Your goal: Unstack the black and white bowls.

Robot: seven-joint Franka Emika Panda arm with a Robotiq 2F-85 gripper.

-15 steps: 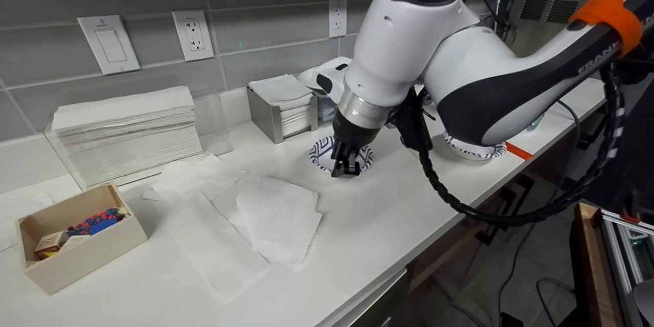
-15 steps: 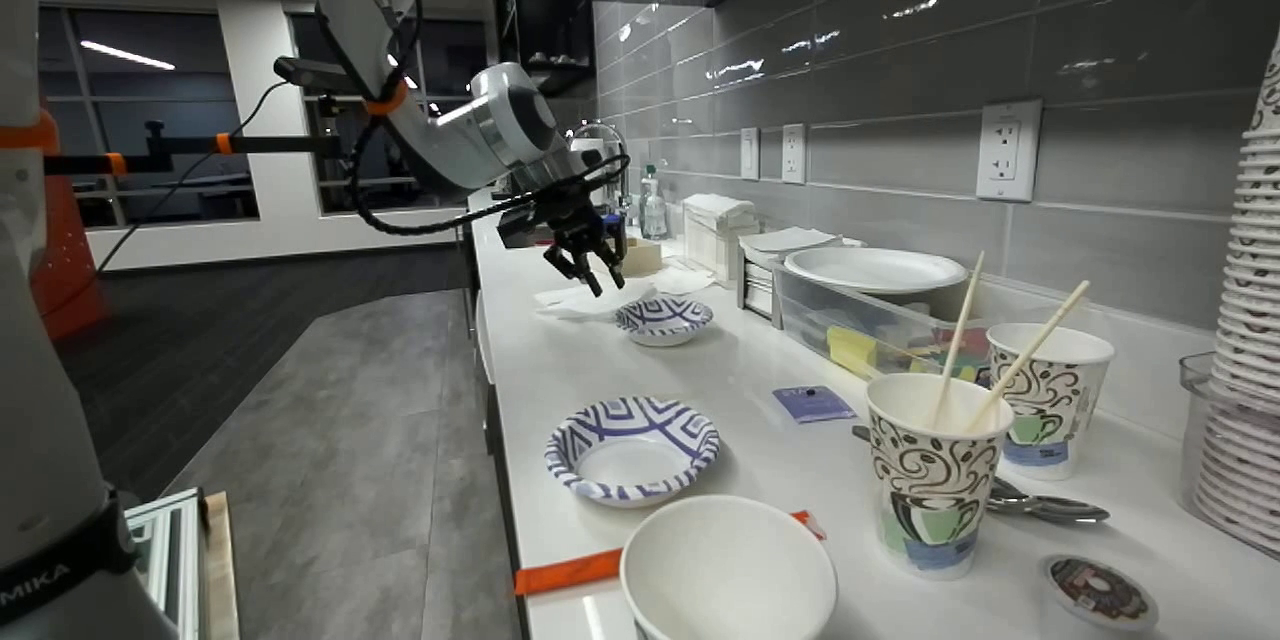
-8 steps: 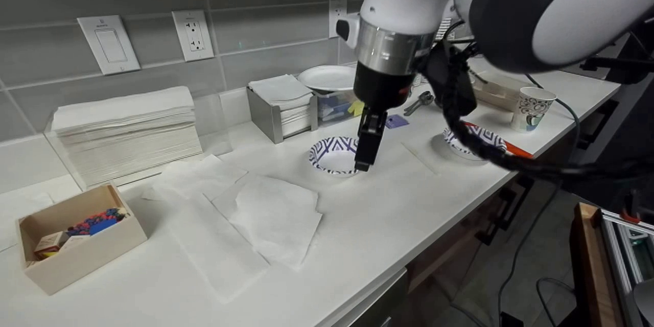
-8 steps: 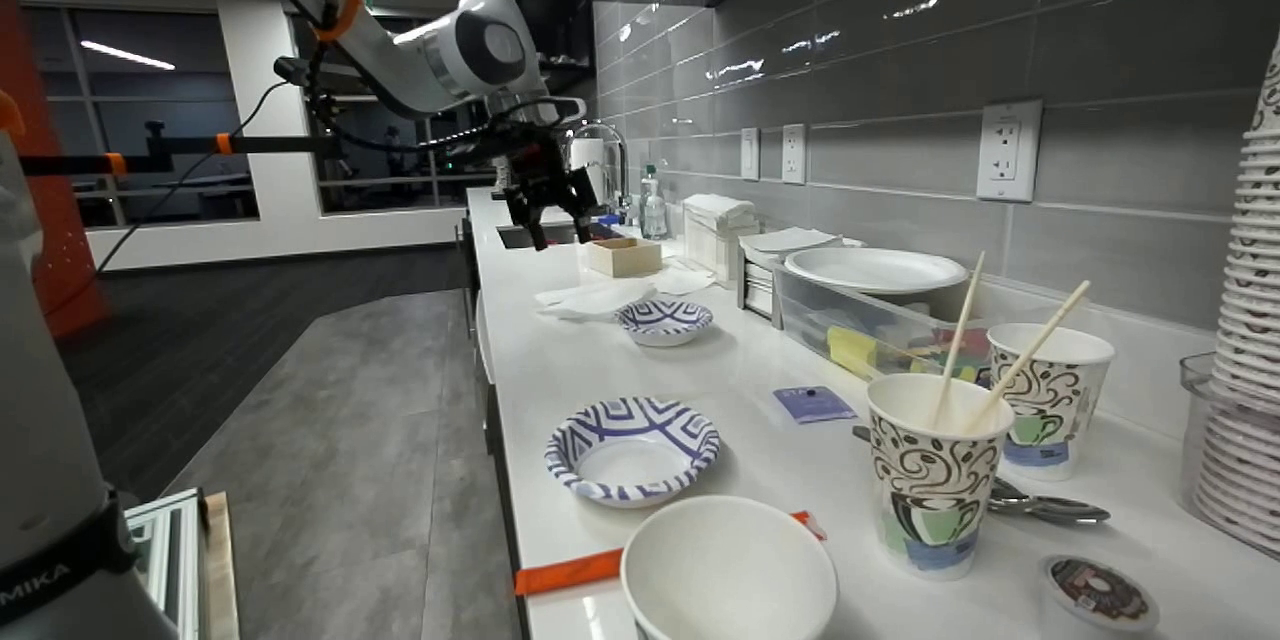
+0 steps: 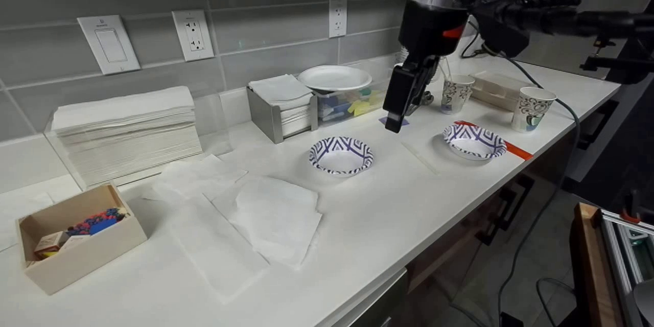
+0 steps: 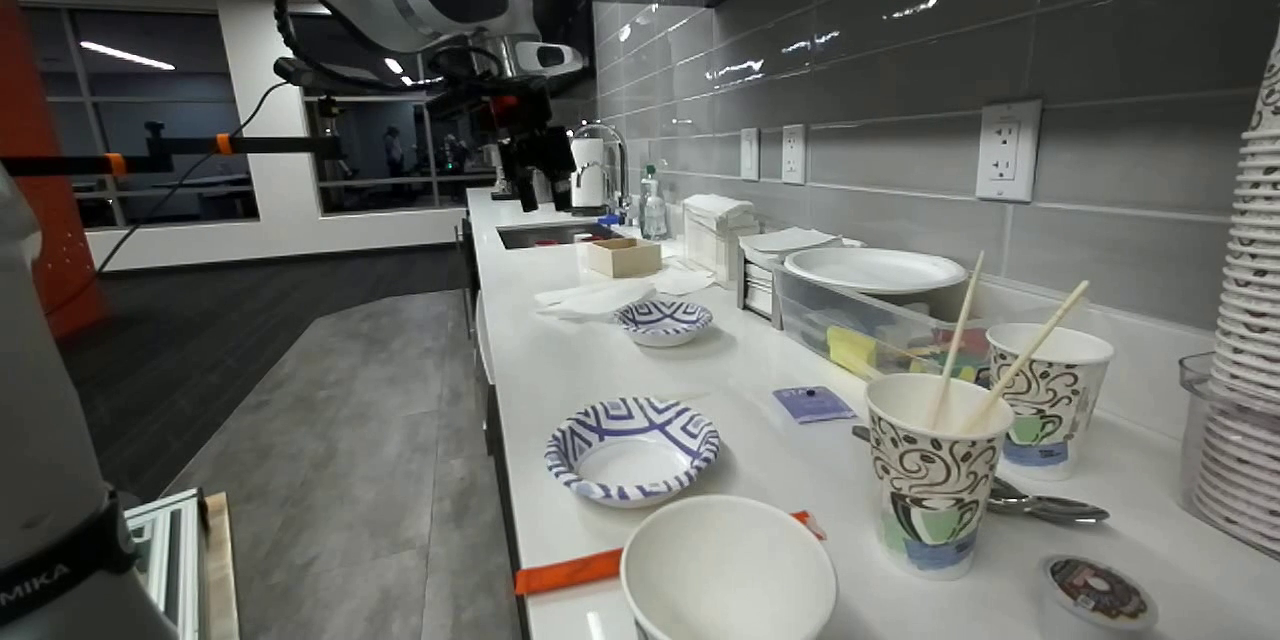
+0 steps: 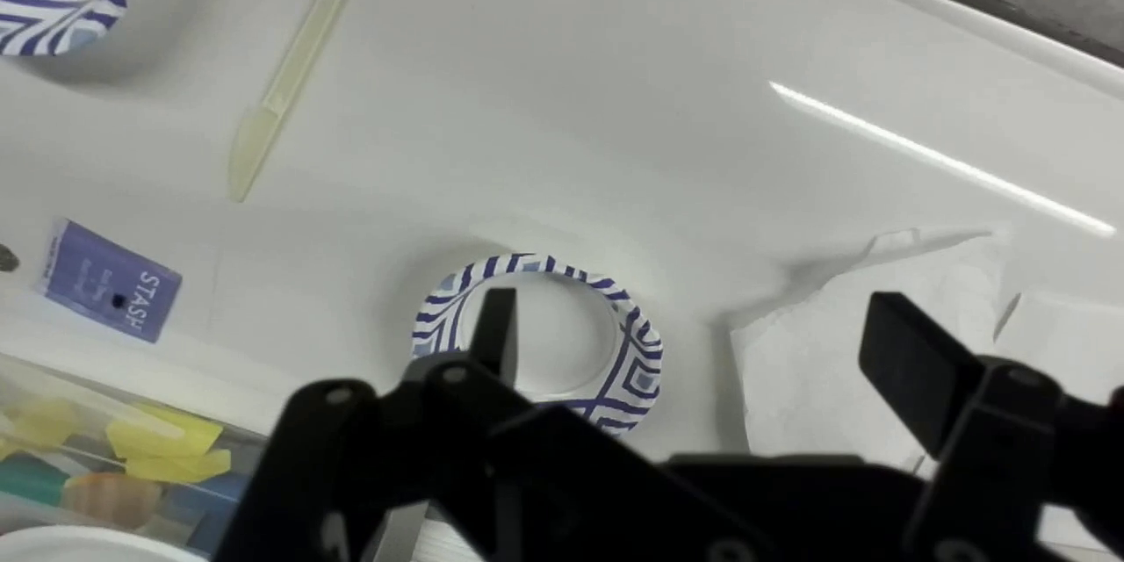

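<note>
As I look along the glossy white counter [image 5: 378, 204], a pale yellowish plastic knife [image 5: 420, 158] lies flat on it. On the side of the knife toward the loose white paper napkins [image 5: 278, 219] sits a shallow round white paper bowl [image 5: 341, 157] with a dark blue geometric rim, upright on the counter; on the knife's opposite side sits a matching shallow blue-and-white paper bowl [image 5: 475, 143], also upright, near a bright orange strip [image 5: 518, 150]. The two stand well apart, the knife between them. Above the counter hangs the black two-fingered gripper [image 7: 694, 329], away from both bowls; from the wrist view I can tell its fingers [image 7: 499, 325] are spread wide. Near the knife lies a flat purple packet [image 7: 110, 281] marked STASH, between it and a clear plastic bin [image 6: 800, 315] with a round white plate [image 6: 875, 270] on top.
</note>
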